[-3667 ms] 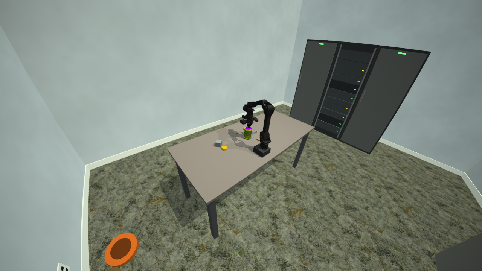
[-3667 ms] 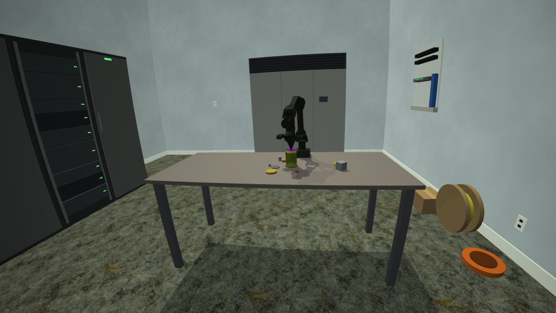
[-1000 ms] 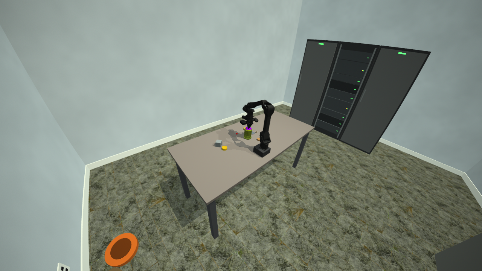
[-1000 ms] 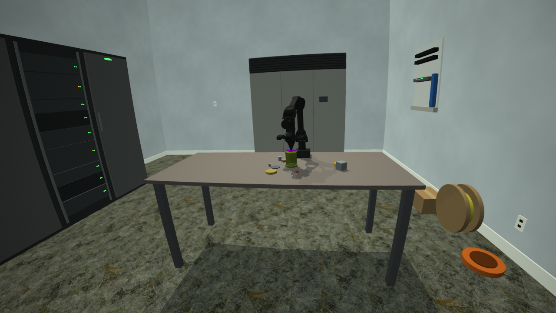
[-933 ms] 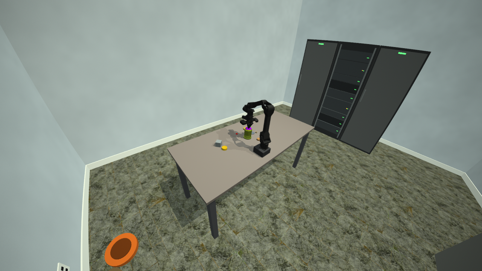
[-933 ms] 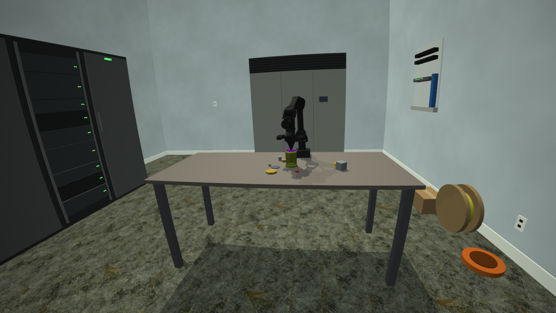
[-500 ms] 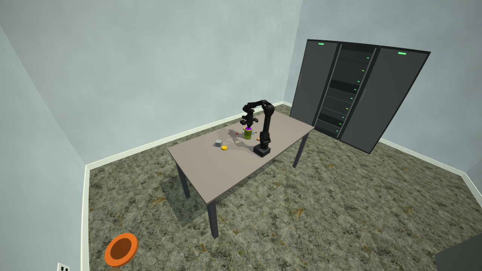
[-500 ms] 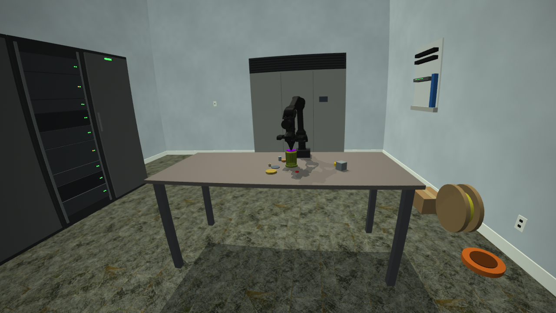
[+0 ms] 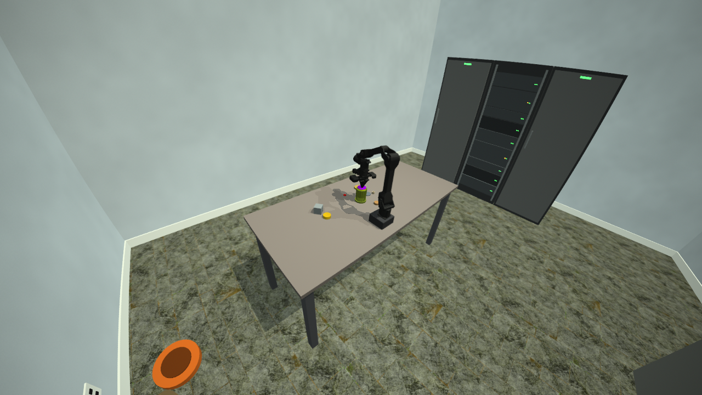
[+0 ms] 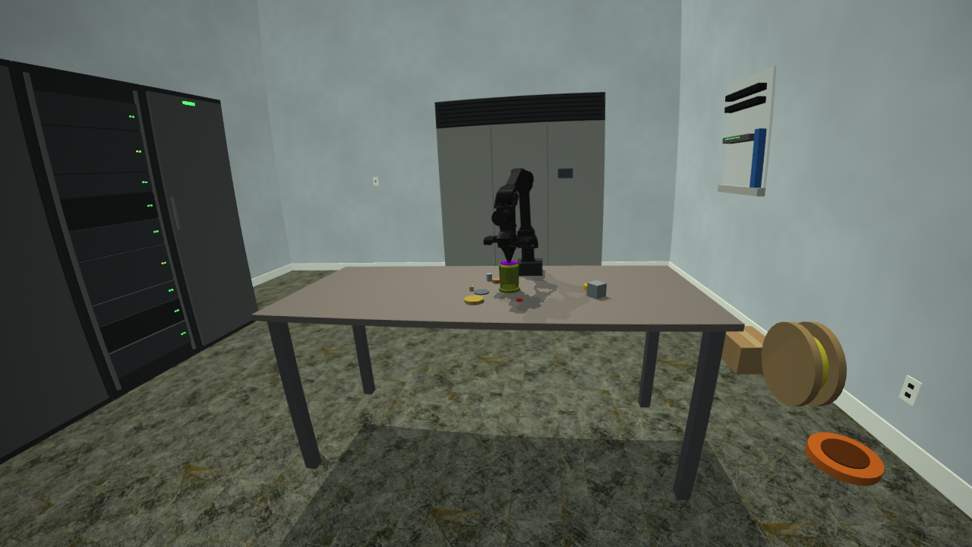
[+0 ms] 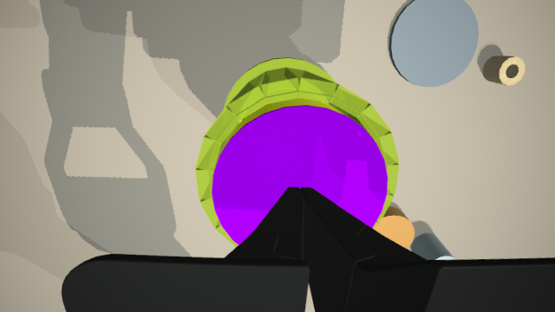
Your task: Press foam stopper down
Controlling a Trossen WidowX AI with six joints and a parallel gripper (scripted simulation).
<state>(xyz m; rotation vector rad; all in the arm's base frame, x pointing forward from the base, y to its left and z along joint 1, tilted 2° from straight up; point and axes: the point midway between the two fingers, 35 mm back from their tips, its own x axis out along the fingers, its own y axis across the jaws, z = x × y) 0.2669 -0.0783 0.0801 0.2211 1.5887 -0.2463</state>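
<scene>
Hand (image 9: 362,186) (image 10: 509,261) (image 11: 298,198) closed, empty, at stopper (image 9: 361,187) (image 10: 506,263) (image 11: 299,152); jar (image 9: 360,196) (image 10: 509,278) (image 11: 206,152) upright; final level unclear, release and withdrawal remain.
</scene>
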